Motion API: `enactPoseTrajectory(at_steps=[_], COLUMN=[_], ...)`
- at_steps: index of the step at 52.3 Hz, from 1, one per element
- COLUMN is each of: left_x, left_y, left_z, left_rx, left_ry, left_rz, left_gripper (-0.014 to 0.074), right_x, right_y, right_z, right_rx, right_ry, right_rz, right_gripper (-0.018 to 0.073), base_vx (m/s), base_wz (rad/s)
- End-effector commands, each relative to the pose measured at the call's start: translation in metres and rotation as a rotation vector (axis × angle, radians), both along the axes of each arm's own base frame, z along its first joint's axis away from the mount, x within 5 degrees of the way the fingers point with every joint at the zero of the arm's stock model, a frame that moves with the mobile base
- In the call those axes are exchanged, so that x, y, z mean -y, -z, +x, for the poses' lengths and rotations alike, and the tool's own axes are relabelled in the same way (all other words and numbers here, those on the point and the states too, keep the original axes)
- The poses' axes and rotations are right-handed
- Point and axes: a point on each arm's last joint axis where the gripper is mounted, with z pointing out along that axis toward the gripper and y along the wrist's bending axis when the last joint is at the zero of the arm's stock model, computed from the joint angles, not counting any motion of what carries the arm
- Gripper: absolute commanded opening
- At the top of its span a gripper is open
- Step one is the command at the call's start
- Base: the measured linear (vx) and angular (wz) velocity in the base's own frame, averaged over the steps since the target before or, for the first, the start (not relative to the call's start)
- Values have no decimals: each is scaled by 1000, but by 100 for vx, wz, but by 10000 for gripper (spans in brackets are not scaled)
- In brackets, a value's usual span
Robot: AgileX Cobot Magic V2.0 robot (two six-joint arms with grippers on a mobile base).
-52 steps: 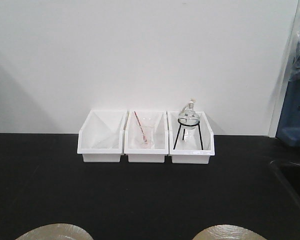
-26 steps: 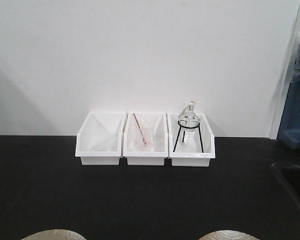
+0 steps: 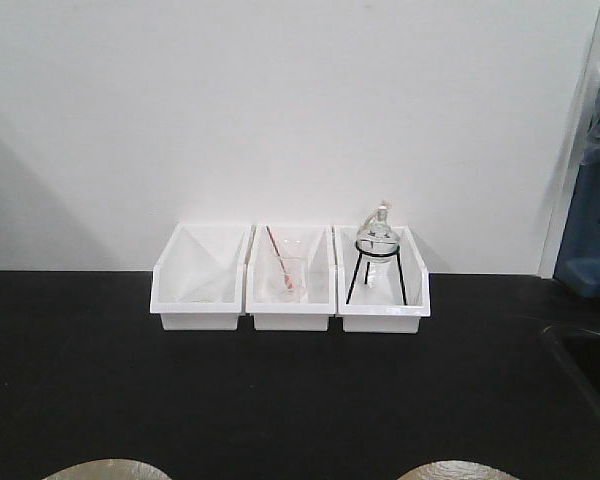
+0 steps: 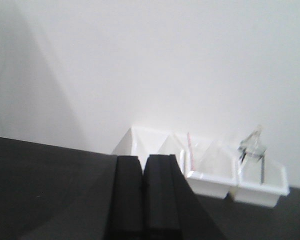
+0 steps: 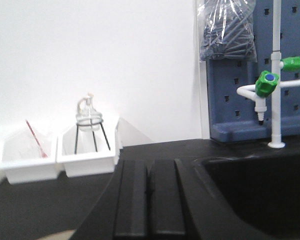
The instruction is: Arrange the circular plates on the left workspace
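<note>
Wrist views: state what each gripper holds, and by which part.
Nothing is held. The left gripper and the right gripper each show their fingers closed together with nothing between them.

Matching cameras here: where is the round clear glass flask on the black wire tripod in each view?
Front view: round clear glass flask, right of centre, in the rightmost white bin.
Left wrist: flask at far right, blurred.
Right wrist: flask left of centre.
Shared landmark: red rod in the neighbouring bin.

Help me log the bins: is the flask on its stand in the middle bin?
No, the flask stands in the right bin; the middle bin holds a beaker.
</note>
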Motion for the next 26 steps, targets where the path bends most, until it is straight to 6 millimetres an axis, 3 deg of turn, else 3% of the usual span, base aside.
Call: enactPoseTrajectory(at_steps=[1, 6, 12, 19, 26], left_x=[-1, 1, 6, 18, 29], left_y=[-43, -69, -106, -138, -151], left_z=[-5, 5, 36, 96, 153], left_rx=[84, 22, -92, -340, -535], left_ry=[31, 53, 71, 118, 176], left_rz=[-142, -190, -201, -84, 6], left_gripper=[2, 2, 2, 2, 2], right_x=[1, 2, 2, 3, 5], right_y=[-33, -47, -64, -81, -92], right_z=[-5, 1, 17, 48, 80], right_rx=[137, 94, -22, -182, -306], right_ry=[-1, -8, -13, -12, -13], right_rz=[87, 142, 167, 141, 72], right_gripper=[-5, -5, -5, -5, -5], base_vx=[0, 0, 0, 0, 0], base_wz=[-1, -1, 0, 0, 0])
